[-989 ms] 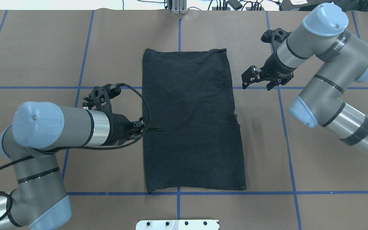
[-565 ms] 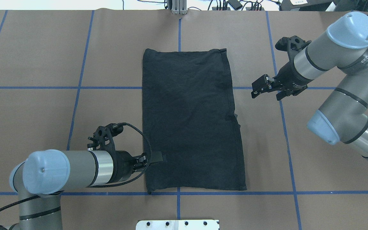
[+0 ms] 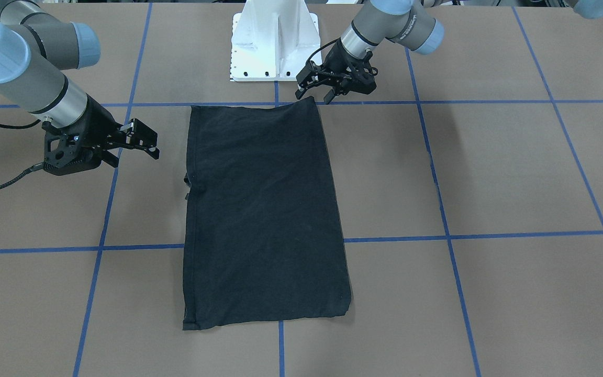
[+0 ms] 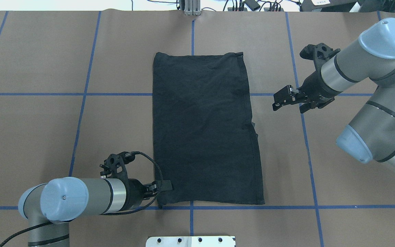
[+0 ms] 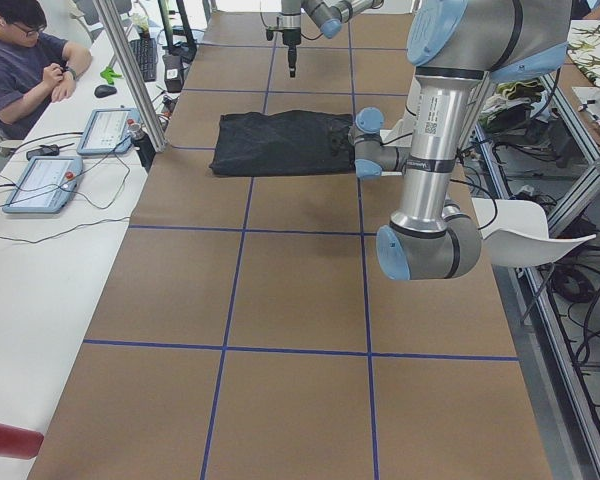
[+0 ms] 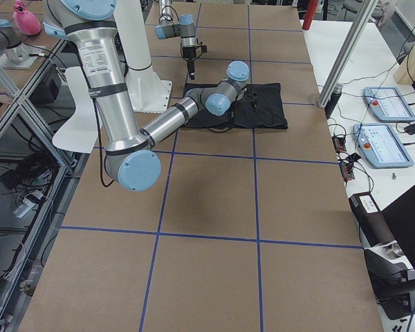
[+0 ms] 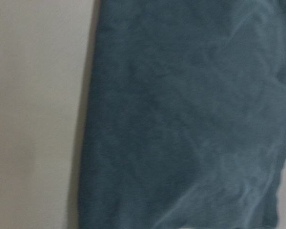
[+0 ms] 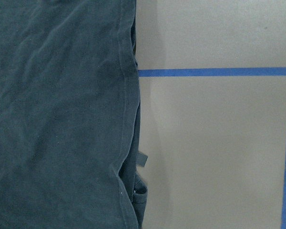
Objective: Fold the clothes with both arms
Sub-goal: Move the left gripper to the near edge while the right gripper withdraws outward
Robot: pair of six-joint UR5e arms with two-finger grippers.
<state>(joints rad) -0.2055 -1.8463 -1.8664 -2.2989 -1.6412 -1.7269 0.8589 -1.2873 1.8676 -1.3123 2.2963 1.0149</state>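
left tool point(image 3: 313, 97) low at shirt point(image 4: 204, 130) corner — right tool point(image 4: 287, 107) aside

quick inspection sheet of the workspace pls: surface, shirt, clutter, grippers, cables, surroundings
surface: brown table cover with a blue tape grid.
job's things: black T-shirt folded to a long rectangle, lying flat; a bit of fabric pokes out at one long edge.
clutter: nothing seen.
grippers: left gripper open, at the shirt's corner nearest the base; right gripper open, beside the shirt and clear of it.
cables: black braided cable loops off the left wrist by the shirt's edge.
surroundings: white pedestal base; a seated person at a side bench with handheld screens.
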